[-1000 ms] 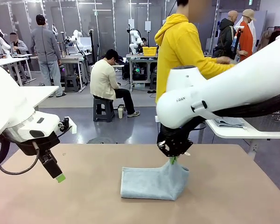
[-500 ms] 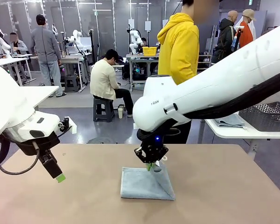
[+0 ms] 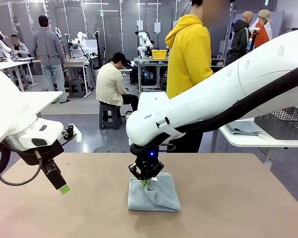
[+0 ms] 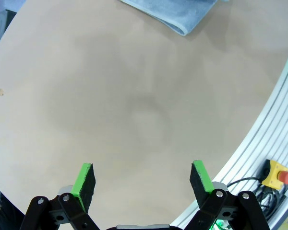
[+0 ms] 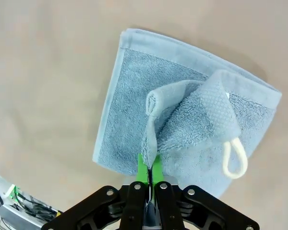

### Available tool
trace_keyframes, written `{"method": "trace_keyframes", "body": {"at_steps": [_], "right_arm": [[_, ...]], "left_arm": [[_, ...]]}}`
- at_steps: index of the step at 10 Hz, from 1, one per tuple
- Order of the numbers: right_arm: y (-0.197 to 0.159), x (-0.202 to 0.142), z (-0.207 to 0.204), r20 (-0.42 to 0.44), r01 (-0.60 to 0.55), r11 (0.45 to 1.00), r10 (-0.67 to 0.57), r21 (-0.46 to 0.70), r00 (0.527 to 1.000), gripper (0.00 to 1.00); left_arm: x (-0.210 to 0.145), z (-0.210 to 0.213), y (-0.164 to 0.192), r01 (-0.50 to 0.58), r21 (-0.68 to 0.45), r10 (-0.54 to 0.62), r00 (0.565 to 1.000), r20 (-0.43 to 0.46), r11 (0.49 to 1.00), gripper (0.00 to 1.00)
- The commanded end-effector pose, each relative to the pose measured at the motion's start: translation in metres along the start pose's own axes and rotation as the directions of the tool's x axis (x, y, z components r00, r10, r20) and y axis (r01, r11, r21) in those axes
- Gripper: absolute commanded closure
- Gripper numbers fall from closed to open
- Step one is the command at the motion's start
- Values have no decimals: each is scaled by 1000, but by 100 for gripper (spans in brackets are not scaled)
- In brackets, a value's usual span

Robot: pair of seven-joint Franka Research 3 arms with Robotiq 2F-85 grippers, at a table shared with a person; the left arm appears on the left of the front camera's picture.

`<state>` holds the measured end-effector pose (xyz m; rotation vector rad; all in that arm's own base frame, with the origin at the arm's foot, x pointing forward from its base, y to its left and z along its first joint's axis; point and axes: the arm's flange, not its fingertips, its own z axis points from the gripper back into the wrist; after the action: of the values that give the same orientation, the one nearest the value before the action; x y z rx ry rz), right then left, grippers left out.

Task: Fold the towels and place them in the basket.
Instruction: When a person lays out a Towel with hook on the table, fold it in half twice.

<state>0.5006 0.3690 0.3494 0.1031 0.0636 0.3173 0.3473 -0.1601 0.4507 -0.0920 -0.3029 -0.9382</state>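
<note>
One grey-blue towel lies folded at mid-tabletop, well clear of every edge. The right jaws are clenched on a raised fold of it, with that arm reaching across from the right side.

Front view: the cloth tents up to the green pads over the towel's left half.

Right wrist view adds:
- pads pressed together on a thin ridge of terry
- a flap turned over onto the lower layer
- white corner loop hanging off the flap
- white label barely showing

Left wrist view:
- one towel corner at the picture's top, bare tabletop below
- left jaws released, spread wide, nothing between them, above the surface by the tabletop's left edge
- yellow box with red button past the edge rail

Basket: dark mesh, on a white side tabletop off the far right corner. Contents cannot be told. A second folded cloth lies just beside it, outside.
</note>
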Motion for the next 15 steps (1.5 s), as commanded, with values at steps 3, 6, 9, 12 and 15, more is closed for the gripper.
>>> {"method": "trace_keyframes", "body": {"at_steps": [3, 6, 9, 12, 15], "right_arm": [[-2, 10, 8, 11, 23, 999, -24, 23, 1000, 74], [-8, 10, 4, 36, 17, 998, -19, 56, 999, 18], [-14, 7, 4, 45, 11, 997, -14, 71, 999, 0], [-20, 3, 10, 49, 4, 997, -8, 78, 999, 0], [-27, -5, 15, 51, -10, 997, 6, 82, 999, 0]], "left_arm": [[1, -1, 0, -6, 14, 6, 1000, -3, 1000, 0], [1, -1, 0, -6, 14, 6, 1000, -3, 1000, 0], [1, -1, 0, -6, 14, 6, 1000, -3, 1000, 0], [1, -1, 0, -6, 14, 6, 1000, -3, 1000, 0], [1, -1, 0, -6, 14, 6, 1000, -3, 1000, 0]]}}
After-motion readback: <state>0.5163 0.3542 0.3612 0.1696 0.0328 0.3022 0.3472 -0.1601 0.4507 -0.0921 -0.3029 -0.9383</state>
